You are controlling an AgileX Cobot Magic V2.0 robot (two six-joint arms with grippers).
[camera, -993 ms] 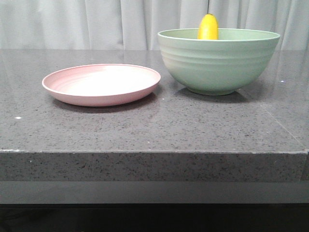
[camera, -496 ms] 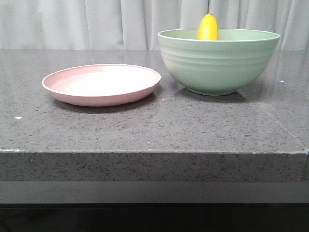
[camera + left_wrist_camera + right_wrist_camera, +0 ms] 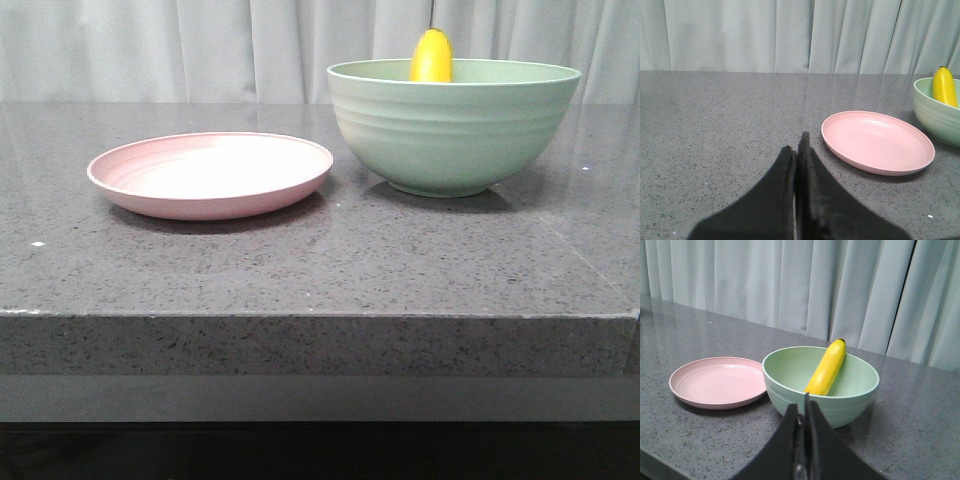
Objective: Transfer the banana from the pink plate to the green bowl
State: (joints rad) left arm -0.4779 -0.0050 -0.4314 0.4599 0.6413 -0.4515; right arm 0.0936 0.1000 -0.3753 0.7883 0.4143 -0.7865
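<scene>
grey speckled stone counter (image 3: 300, 270) before pale pleated curtains (image 3: 200, 50), with the banana (image 3: 431, 57) already in the bowl (image 3: 452, 130).

banana leans upright against the bowl's far wall, its dark tip poking above the rim; in the right wrist view it slants from the bowl floor up to the rim. plate (image 3: 210, 173) sits bare on the counter just beside the bowl, on the robot's left, not touching it. left gripper (image 3: 799, 165) is clenched, black fingers pressed together with nothing between them, held back away from the plate. right gripper (image 3: 803, 415) is likewise clenched on nothing, fingers together, held back well short of the bowl.
</scene>
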